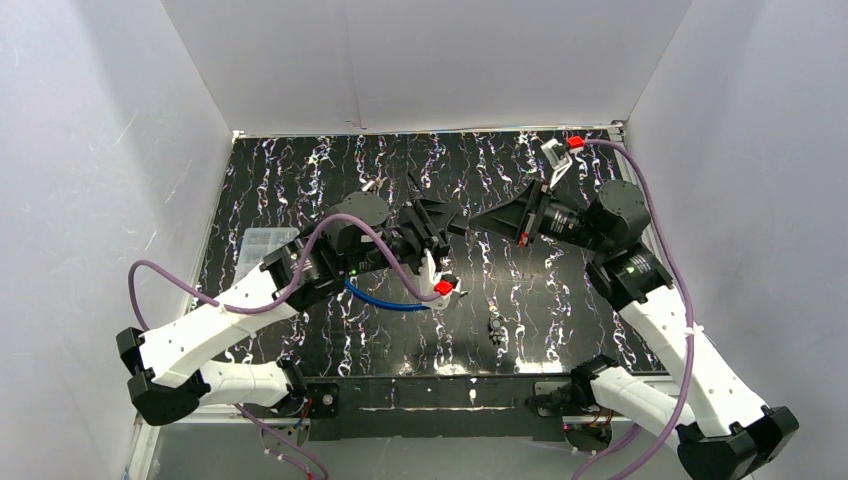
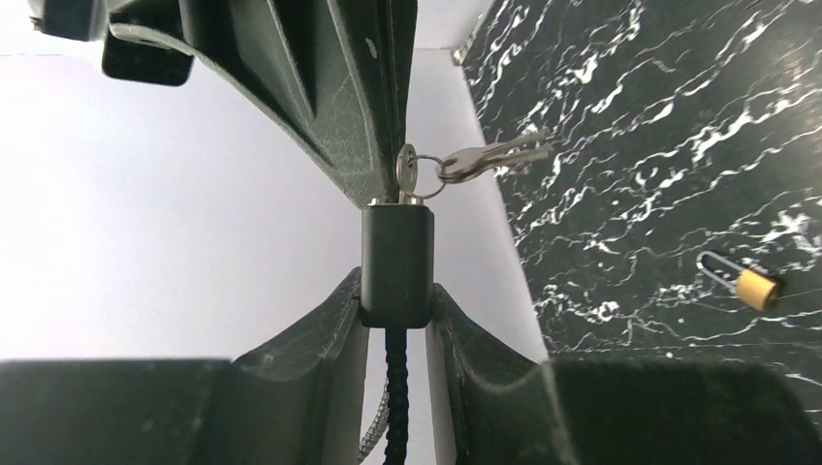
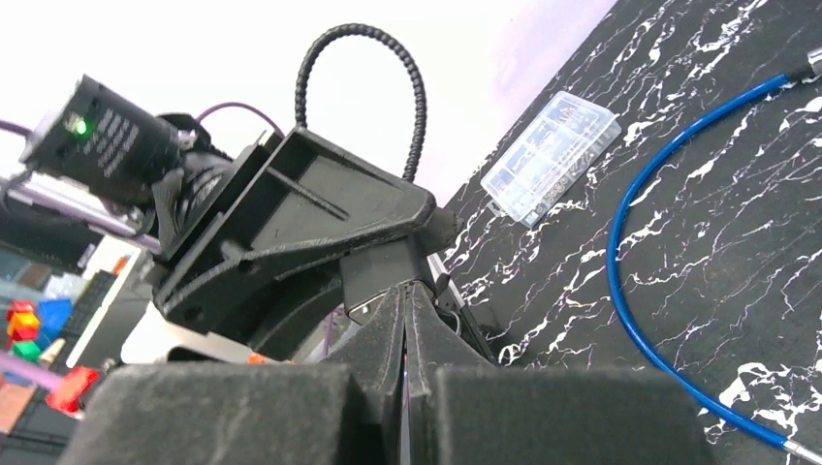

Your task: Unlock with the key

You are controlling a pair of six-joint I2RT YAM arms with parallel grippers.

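Observation:
My left gripper point(image 2: 395, 291) is shut on the black lock body point(image 2: 396, 257), holding it sideways above the table, with its ribbed black cable point(image 2: 395, 407) hanging between the fingers. A silver key point(image 2: 406, 172) sits in the end of the lock, and spare keys point(image 2: 494, 158) dangle from its ring. My right gripper point(image 3: 405, 286) is shut, its fingers point(image 2: 339, 87) pinching the key head. In the right wrist view the lock point(image 3: 388, 263) sits just past the fingertips and the cable point(image 3: 388, 48) loops above it. From above, the left gripper point(image 1: 435, 225) and right gripper point(image 1: 470, 222) meet mid-table.
A small brass padlock point(image 2: 757, 288) lies on the black marbled table point(image 1: 560, 300), seen from above as the padlock point(image 1: 495, 325). A blue cable point(image 1: 385, 300) curves under the left arm. A clear plastic box point(image 1: 262, 245) lies at the left. White walls surround the table.

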